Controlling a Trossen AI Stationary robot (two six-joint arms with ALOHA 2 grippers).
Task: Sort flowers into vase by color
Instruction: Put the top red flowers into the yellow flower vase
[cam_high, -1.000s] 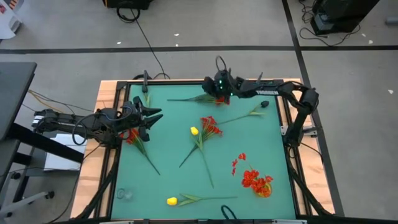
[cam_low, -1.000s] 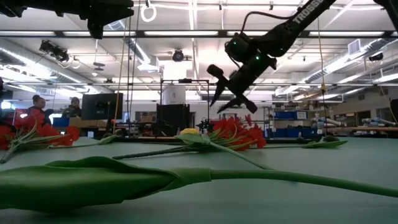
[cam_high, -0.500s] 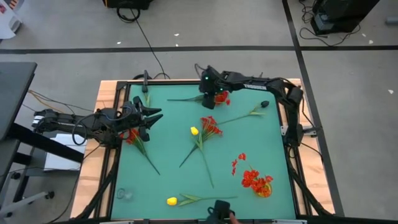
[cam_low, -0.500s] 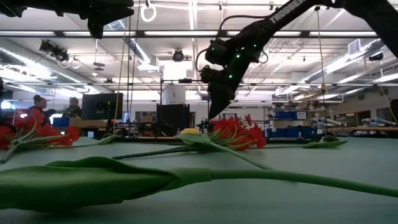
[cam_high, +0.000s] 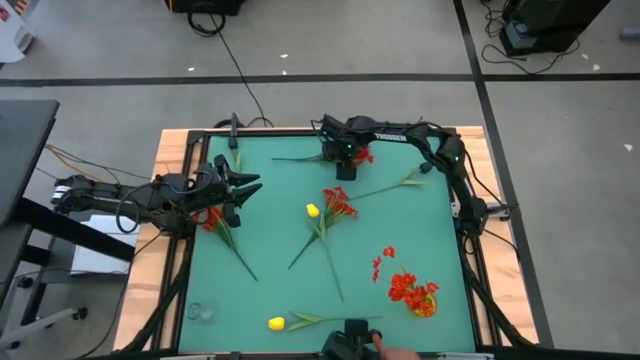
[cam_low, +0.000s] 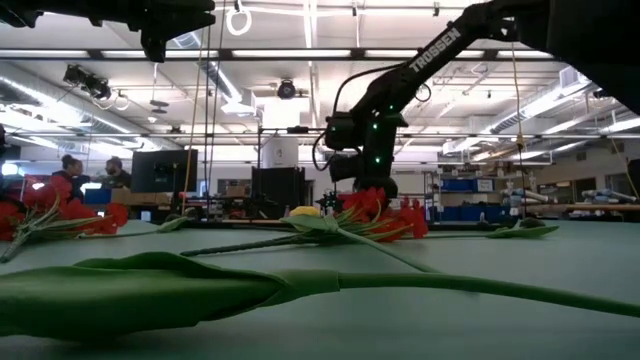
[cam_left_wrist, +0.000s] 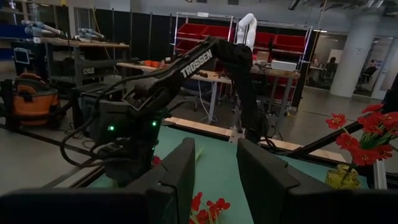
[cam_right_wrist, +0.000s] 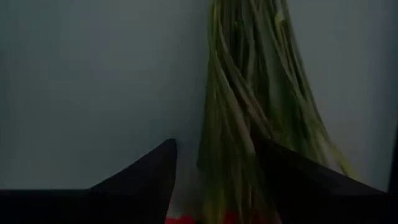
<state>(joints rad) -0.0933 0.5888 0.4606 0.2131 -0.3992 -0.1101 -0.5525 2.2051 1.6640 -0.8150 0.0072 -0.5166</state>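
Observation:
My right gripper (cam_high: 337, 157) (cam_low: 361, 187) is down at the table's far edge, pointing down and open. Its fingers (cam_right_wrist: 146, 177) stand on either side of the green stalks (cam_right_wrist: 245, 106) of a red flower (cam_high: 300, 158), just behind its bloom (cam_high: 360, 155). That flower lies flat on the mat. My left gripper (cam_high: 244, 188) (cam_left_wrist: 214, 177) is open and waits near the left edge, above another red flower (cam_high: 218, 224). A small vase (cam_high: 422, 303) near the right edge holds red blooms. A clear vase (cam_high: 199, 312) stands at the near left. My right gripper comes from above with one finger on each side of the red flower's stalks (cam_right_wrist: 217, 143), next to the bloom and across the stem. Whether the fingers touch the stalks, I cannot tell.
A red flower (cam_high: 338, 204) and a yellow one (cam_high: 312, 210) lie crossed mid-table. Another yellow flower (cam_high: 277, 323) lies by the near edge, and a green stem (cam_high: 400, 183) lies toward the far right. Red blooms (cam_high: 384, 260) on stems from the vase stand out beside it. A dark object (cam_high: 350, 340) shows at the near edge.
My right gripper has come down from well above the table onto the red flower at the far edge, tipping to point straight down. A dark object has come into view at the near edge.

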